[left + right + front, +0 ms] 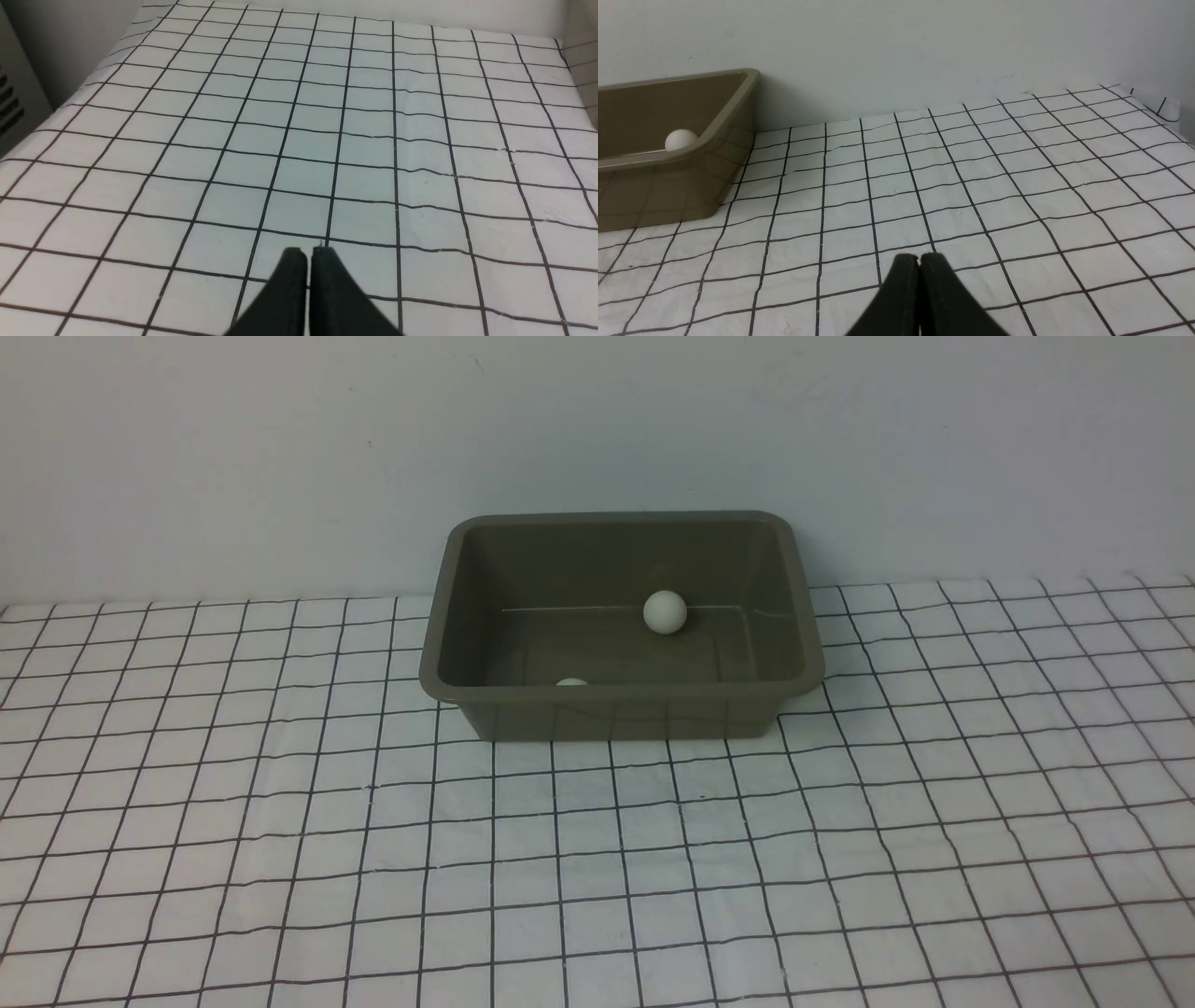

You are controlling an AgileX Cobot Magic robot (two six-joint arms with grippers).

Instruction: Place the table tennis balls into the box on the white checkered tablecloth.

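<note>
The olive-brown box (439,667) stands on the white checkered tablecloth (280,859) at the back middle, against the wall. One white table tennis ball (665,612) lies inside it by the far wall. A second ball (571,682) lies inside against the near wall, mostly hidden by the rim. The right wrist view shows the box's corner (733,135) and one ball (680,139) inside it. Neither arm shows in the front view. My left gripper (308,252) is shut and empty over bare cloth. My right gripper (919,258) is shut and empty over cloth, apart from the box.
A plain pale wall (187,457) rises right behind the box. In the left wrist view the cloth (327,116) drops off a table edge beside a dark vented panel (14,107). The right wrist view shows the cloth's far corner (1157,105).
</note>
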